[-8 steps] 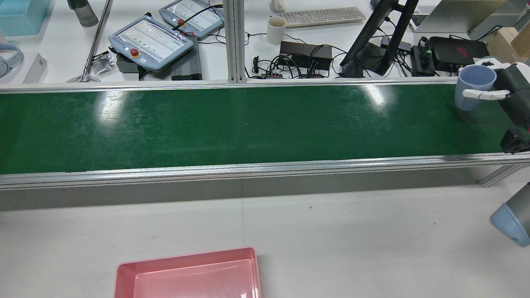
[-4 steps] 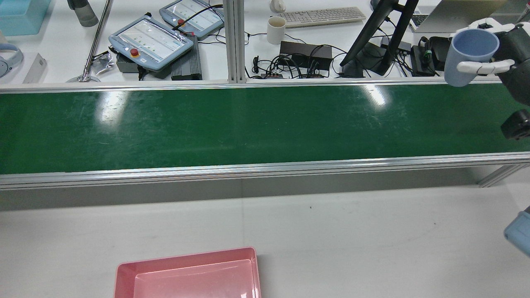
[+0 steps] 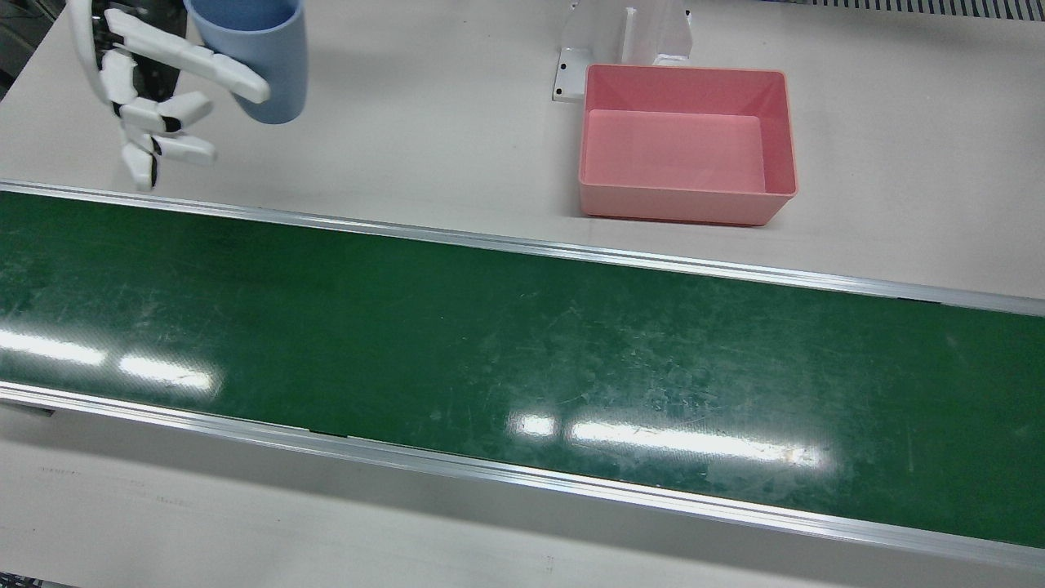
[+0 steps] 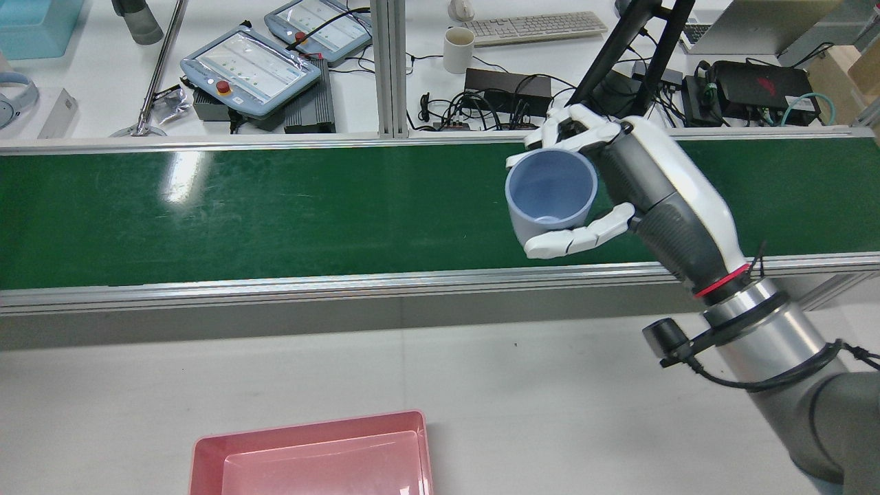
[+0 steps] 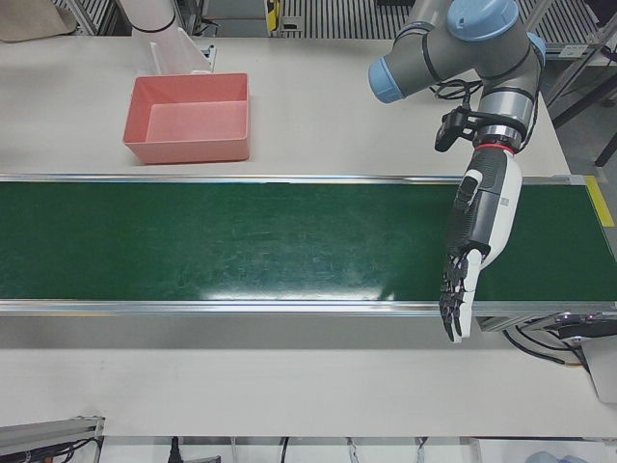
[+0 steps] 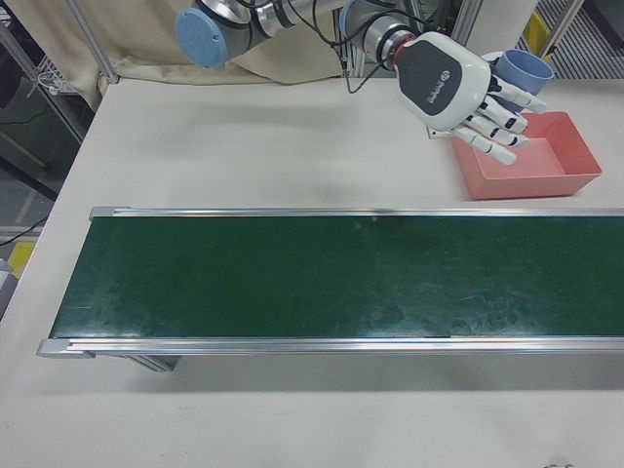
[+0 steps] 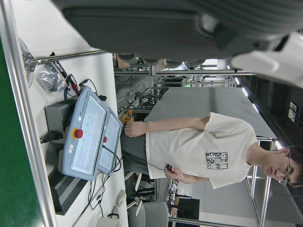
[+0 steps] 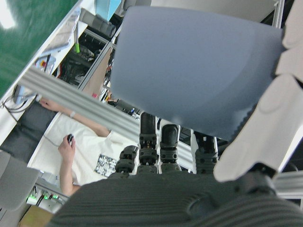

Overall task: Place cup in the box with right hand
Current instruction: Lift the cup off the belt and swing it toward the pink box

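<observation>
Seen from behind the robot, left to right: the pink box [image 4: 307, 424] sits empty on the white table [image 4: 584, 399] at the near edge of the picture. The green conveyor belt [image 4: 275, 206] runs across the middle. Above the belt the right hand [image 4: 622, 182] carries the blue cup [image 4: 550, 189] in the air, fingers [image 4: 574, 239] wrapped round its wall from both sides. The cup is close to upright, its open mouth facing up toward the camera and nothing visible inside.

The box lies toward the robot's left of the cup and nearer the robot, across the belt's near rail. The carry therefore looks to run sideways and back before the cup can go down. In the overhead front view the cup [image 3: 261, 57] and box [image 3: 784, 131] are well apart.

The left hand [image 5: 470, 256] reaches over the belt's far end, fingers stretched straight and holding nothing. The right hand, already loaded, is the one placed to finish.
</observation>
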Robot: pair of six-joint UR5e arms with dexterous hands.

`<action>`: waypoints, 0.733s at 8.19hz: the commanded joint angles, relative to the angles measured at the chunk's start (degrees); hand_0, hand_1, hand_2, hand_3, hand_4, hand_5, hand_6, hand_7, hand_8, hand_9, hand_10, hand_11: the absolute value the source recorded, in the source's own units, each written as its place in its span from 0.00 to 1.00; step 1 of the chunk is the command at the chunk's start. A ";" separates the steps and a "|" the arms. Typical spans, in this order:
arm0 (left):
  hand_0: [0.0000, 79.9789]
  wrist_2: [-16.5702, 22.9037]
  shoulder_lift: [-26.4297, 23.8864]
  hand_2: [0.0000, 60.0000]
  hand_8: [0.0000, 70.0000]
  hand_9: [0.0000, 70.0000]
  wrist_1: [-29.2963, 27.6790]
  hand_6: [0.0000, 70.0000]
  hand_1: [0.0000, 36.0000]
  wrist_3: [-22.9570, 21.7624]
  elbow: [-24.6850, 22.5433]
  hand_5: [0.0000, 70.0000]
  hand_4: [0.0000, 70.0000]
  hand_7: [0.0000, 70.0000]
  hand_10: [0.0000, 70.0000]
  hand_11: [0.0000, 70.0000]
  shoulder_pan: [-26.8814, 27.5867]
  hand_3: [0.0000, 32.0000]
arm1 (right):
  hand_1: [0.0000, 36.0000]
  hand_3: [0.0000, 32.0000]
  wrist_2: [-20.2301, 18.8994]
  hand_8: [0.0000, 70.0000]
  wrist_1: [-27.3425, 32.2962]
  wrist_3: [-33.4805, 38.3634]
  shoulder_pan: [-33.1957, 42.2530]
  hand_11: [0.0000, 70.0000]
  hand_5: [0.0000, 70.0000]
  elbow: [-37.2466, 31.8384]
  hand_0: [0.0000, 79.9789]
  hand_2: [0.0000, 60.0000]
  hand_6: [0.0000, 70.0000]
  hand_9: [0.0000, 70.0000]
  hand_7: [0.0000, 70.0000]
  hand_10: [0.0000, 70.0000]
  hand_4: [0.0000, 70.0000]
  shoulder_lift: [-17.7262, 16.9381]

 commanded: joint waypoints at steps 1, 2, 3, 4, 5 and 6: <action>0.00 0.00 0.00 0.00 0.00 0.00 -0.10 0.00 0.00 0.00 0.13 0.00 0.00 0.00 0.00 0.00 -0.01 0.00 | 0.52 0.00 7.42 0.25 16.04 -21.10 -19.47 0.19 0.02 -0.75 0.59 0.97 0.26 0.54 1.00 0.14 1.00 2.42; 0.00 0.00 0.00 0.00 0.00 0.00 -0.10 0.00 0.00 0.00 0.13 0.00 0.00 0.00 0.00 0.00 0.07 0.00 | 0.49 0.00 9.79 0.25 19.58 -26.39 -23.52 0.19 0.01 -1.01 0.59 0.92 0.25 0.54 1.00 0.14 1.00 2.41; 0.00 0.00 0.00 0.00 0.00 0.00 -0.10 0.00 0.00 0.00 0.13 0.00 0.00 0.00 0.00 0.00 -0.01 0.00 | 0.50 0.00 10.86 0.23 22.93 -29.05 -25.04 0.18 0.01 -3.02 0.59 0.93 0.25 0.51 1.00 0.13 1.00 2.32; 0.00 0.00 0.00 0.00 0.00 0.00 -0.10 0.00 0.00 0.00 0.05 0.00 0.00 0.00 0.00 0.00 -0.01 0.00 | 0.53 0.00 12.17 0.22 27.14 -28.99 -25.49 0.18 0.01 -7.82 0.58 1.00 0.23 0.48 1.00 0.13 1.00 2.41; 0.00 0.00 0.00 0.00 0.00 0.00 -0.10 0.00 0.00 0.00 0.13 0.00 0.00 0.00 0.00 0.00 0.07 0.00 | 0.45 0.00 15.32 0.20 32.05 -28.99 -26.98 0.14 0.00 -12.92 0.57 0.89 0.23 0.44 1.00 0.11 1.00 2.41; 0.00 0.00 0.00 0.00 0.00 0.00 -0.10 0.00 0.00 0.00 0.05 0.00 0.00 0.00 0.00 0.00 -0.01 0.00 | 0.30 0.00 16.04 0.18 37.06 -28.99 -28.21 0.10 0.00 -18.10 0.52 0.72 0.22 0.39 1.00 0.08 1.00 2.93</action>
